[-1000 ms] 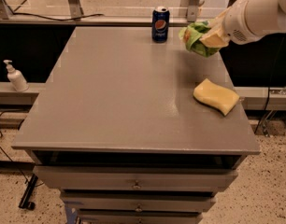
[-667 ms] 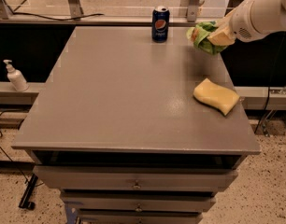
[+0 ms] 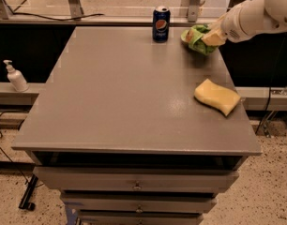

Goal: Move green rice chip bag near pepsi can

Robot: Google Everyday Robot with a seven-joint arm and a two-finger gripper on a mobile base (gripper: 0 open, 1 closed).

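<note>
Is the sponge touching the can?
No, the sponge lies far from the can; the end effector holds the bag just right of the can.

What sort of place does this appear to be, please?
Probably a lab or office: a grey drawer cabinet on speckled floor, a pump bottle on a ledge, and a robot's end effector holding the green rice chip bag near the pepsi can.

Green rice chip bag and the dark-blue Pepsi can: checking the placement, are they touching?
Apart. The camera view shows bare grey tabletop between the dark-blue Pepsi can and the crinkly light-green rice chip bag, which the gripper grips at the far right.
</note>
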